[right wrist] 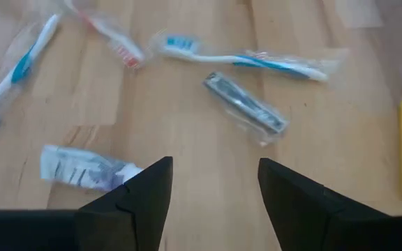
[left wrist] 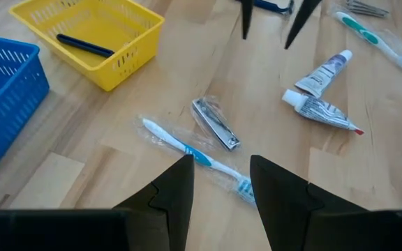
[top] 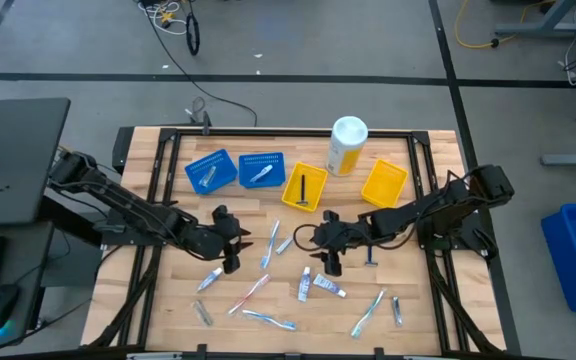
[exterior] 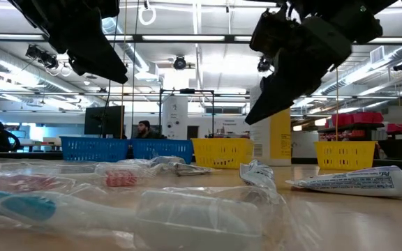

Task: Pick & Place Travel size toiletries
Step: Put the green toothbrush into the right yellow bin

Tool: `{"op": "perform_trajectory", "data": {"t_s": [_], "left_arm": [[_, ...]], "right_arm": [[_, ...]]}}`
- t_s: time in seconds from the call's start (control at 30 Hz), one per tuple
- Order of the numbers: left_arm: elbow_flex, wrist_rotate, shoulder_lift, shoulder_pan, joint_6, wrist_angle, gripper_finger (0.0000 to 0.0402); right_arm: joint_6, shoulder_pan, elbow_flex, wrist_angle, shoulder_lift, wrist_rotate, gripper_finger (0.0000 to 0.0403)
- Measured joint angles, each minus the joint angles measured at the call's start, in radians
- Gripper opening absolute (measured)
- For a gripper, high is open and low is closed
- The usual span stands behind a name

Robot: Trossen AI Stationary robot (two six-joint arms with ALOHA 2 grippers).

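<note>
Both grippers hung above the middle of the table, and neither held anything. On the left side, the left gripper (top: 230, 240) had its fingers spread apart with nothing between them. In its wrist view a wrapped toothbrush (left wrist: 194, 152) with a blue stripe and a small silvery packet (left wrist: 215, 123) lay on the wood just beyond the fingers.

At the back of the table stood four trays. The first blue tray (top: 210, 171) had one pale item inside, and the second blue tray (top: 261, 170) also had one. The third, a yellow tray (top: 304, 186), held one dark razor (top: 303, 188). The far yellow tray (top: 384, 183) looked empty. A tall yellow bottle (top: 347, 146) stood between the two yellow trays.

So I judged that only about three items were sorted. Most of the toiletries were still loose on the front half of the table: a pink toothbrush (top: 251, 293), two tubes (top: 318, 286) near the centre, another toothbrush (top: 368, 313) more to the right, and several others in clear wrappers.

On the right side, the right gripper (top: 330, 246) was also spread open and empty, above a tube (right wrist: 82, 167) and near a wrapped packet (right wrist: 246, 104). The larger part of the work remained.
</note>
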Motion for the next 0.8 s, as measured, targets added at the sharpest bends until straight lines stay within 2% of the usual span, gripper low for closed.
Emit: {"op": "perform_trajectory", "data": {"t_s": [0.2, 0.37, 0.43, 0.57, 0.7, 0.8], "left_arm": [[0.000, -0.029, 0.000, 0.001, 0.001, 0.001, 0.0149], [0.000, -0.101, 0.025, 0.002, -0.233, 0.006, 0.0149], [-0.001, -0.105, 0.063, 0.002, -0.274, 0.001, 0.0149], [-0.001, -0.014, 0.154, 0.019, -0.210, 0.048, 0.0149], [-0.001, 0.086, 0.223, 0.033, -0.159, 0.133, 0.0149], [-0.001, 0.100, 0.248, 0.035, -0.141, 0.161, 0.0149]], "right_arm": [[-0.099, 0.038, 0.000, 0.059, 0.004, -0.071, 0.0205], [-0.100, 0.038, 0.000, 0.116, 0.004, -0.067, 0.0203], [-0.101, 0.035, 0.000, 0.117, 0.004, -0.047, 0.0204], [-0.100, 0.035, 0.000, 0.103, 0.004, -0.023, 0.0211], [-0.128, 0.065, 0.000, 0.038, 0.004, -0.128, 0.0217], [-0.180, 0.110, 0.000, 0.017, -0.002, -0.210, 0.0216]]}}
